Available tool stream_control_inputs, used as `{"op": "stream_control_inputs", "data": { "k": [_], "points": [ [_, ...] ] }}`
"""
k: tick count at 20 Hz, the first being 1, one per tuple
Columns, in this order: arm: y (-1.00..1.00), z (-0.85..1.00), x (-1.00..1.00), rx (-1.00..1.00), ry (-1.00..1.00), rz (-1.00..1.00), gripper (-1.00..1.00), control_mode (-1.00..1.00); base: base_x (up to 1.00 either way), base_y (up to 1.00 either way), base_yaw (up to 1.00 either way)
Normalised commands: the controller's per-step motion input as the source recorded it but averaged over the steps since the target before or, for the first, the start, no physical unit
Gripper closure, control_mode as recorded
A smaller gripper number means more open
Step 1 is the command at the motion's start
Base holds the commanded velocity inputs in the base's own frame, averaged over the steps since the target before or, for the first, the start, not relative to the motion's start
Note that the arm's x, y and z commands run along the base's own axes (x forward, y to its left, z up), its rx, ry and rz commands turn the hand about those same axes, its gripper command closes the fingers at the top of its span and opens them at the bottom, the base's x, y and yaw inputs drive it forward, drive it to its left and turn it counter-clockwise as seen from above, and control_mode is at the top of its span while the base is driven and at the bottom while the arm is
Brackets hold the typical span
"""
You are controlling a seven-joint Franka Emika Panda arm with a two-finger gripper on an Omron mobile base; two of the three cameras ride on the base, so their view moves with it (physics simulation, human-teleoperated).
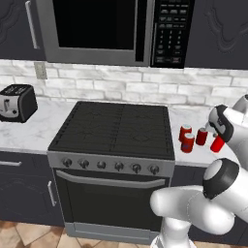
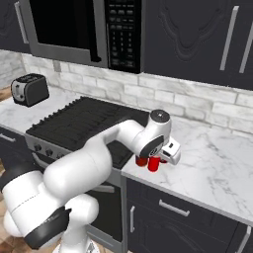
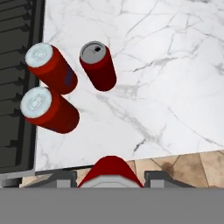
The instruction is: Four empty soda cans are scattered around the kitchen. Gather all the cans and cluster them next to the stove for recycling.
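Take the stove as your landmark. Far to its left on the marble counter you have the toaster, and above the stove hangs the microwave. Just right of the stove's edge, three soda cans stand upright on the counter in a tight cluster, near its front edge, two nearest the cooktop and one a little farther right. Right of those, your gripper is clamped on a fourth can, held above the counter's front edge, apart from the cluster.
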Motion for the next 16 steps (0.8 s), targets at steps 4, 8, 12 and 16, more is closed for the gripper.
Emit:
{"op": "stream_control_inputs", "data": {
  "k": [4, 8, 12, 16],
  "points": [
    [0.0, -0.16, 0.0, 0.0, 0.0, 0.0, 1.0, -1.0, 0.0, 0.0, 0.0],
    [0.0, -0.13, 0.04, 0.0, 0.0, 0.0, 1.0, -1.0, 0.0, 0.0, 0.0],
    [0.0, -0.12, 0.08, 0.0, 0.0, 0.0, 1.0, -1.0, 0.0, 0.0, 0.0],
    [0.0, -0.12, 0.12, 0.0, 0.0, 0.0, 1.0, -1.0, 0.0, 0.0, 0.0]
  ]
}}
